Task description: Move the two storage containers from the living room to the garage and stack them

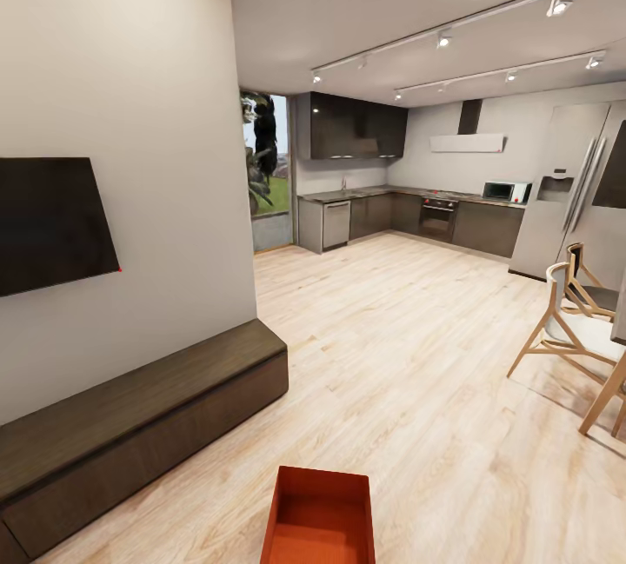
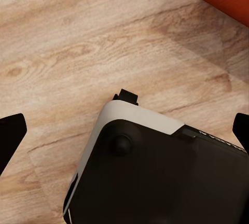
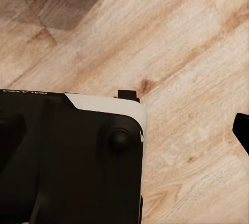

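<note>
One storage container (image 1: pixel 318 516) shows in the head view at six o'clock, orange-red and lidless, its open top facing up at the bottom edge of the picture, over the light wood-plank floor (image 1: pixel 409 373). At nine o'clock a dark television (image 1: pixel 48 223) hangs on the beige wall, with a long dark low cabinet (image 1: pixel 130 425) below it at about eight. Toward twelve o'clock lies the kitchen with dark cabinets (image 1: pixel 356 129), an oven (image 1: pixel 437 218) and a microwave (image 1: pixel 502 191); a tall refrigerator (image 1: pixel 565 190) stands at two, and wooden chairs (image 1: pixel 569 321) at three to four. In the left wrist view the robot's black-and-white base (image 2: pixel 155 172) sits on the planks, an orange-red corner (the container) in the far corner; the left jaws are spread wide, dark fingertips (image 2: pixel 10 136) at opposite edges. In the right wrist view both fingertips show at opposite edges, so that gripper is spread wide too.
</note>
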